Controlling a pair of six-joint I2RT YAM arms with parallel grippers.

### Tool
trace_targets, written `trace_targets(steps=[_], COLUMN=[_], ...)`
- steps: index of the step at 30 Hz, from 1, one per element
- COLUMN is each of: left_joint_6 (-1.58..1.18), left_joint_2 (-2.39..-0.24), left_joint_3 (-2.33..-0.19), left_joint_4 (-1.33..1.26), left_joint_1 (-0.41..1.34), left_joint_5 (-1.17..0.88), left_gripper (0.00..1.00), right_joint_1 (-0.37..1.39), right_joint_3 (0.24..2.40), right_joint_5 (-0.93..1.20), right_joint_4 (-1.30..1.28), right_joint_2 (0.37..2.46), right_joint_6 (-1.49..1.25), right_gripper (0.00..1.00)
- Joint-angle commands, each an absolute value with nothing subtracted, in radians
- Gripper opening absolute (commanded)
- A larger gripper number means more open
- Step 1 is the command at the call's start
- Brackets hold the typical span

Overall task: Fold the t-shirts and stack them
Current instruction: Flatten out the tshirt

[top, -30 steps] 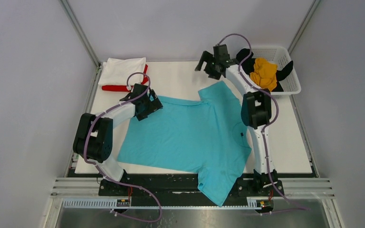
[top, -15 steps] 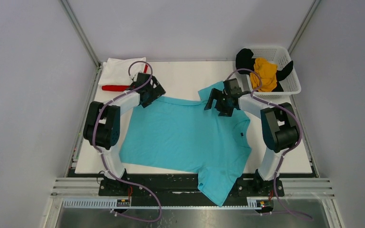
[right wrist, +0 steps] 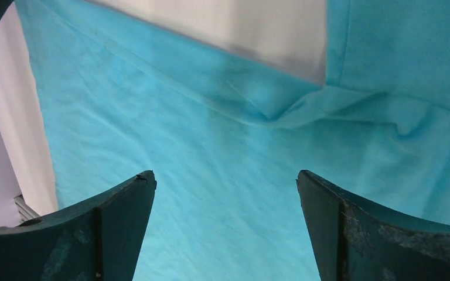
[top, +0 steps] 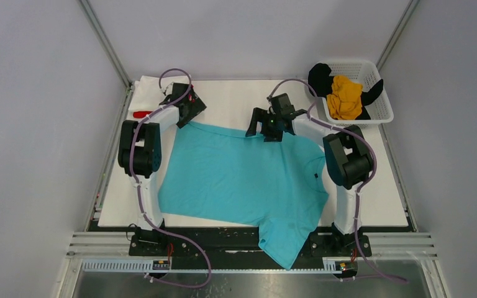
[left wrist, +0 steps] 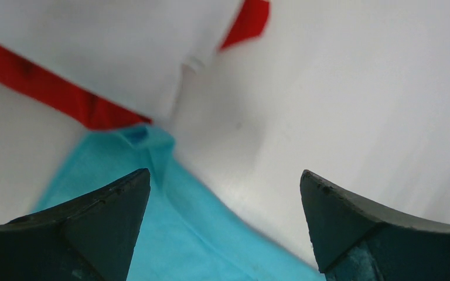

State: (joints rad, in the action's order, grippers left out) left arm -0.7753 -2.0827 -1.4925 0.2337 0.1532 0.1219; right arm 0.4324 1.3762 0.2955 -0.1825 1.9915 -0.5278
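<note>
The turquoise t-shirt [top: 242,180] lies spread on the white table, one sleeve hanging over the near edge. My left gripper [top: 185,105] is open over the shirt's far-left corner [left wrist: 146,140], next to the folded white t-shirt [top: 152,90] lying on the red t-shirt [top: 141,114]. My right gripper [top: 267,127] is open above the shirt's far edge by the sleeve fold [right wrist: 281,108]. The mustard-yellow t-shirt [top: 344,96] and black t-shirt [top: 318,76] sit in the basket.
The white mesh basket [top: 382,102] stands at the far right corner. Metal frame posts [top: 102,40] rise at both far corners. A black rail [top: 223,239] runs along the table's near edge.
The left gripper has moved away from me to the shirt's far-left corner. The right gripper came down from near the basket and moved toward me to the shirt's far edge.
</note>
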Motion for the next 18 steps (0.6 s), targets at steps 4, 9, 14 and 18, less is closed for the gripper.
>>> trace_targets(steps=[4, 9, 14, 18], left_joint_6=[-0.751, -0.766, -0.821, -0.862], left_joint_2=[-2.182, -2.238, -2.254, -2.26], left_joint_3=[-1.652, -1.744, -1.768, -1.778], left_joint_4=[0.247, 0.259, 0.26, 0.28], left_joint_1=[0.11, 0.103, 0.088, 0.08], left_joint_5=[0.138, 0.112, 0.111, 0.152], left_gripper=[0.99, 0.99, 0.99, 0.99], right_joint_1=[0.434, 0.432, 0.41, 0.37], right_joint_3=[1.528, 1.635, 1.751, 1.842], right_joint_5=[0.288, 0.229, 0.133, 0.071], right_joint_4=[-0.251, -0.274, -0.263, -0.255], right_joint_2=[2.115, 2.19, 2.253, 2.314], right_joint_6=[-0.593, -0.672, -0.809, -0.923], right_gripper=[1.0, 0.99, 0.99, 0.99])
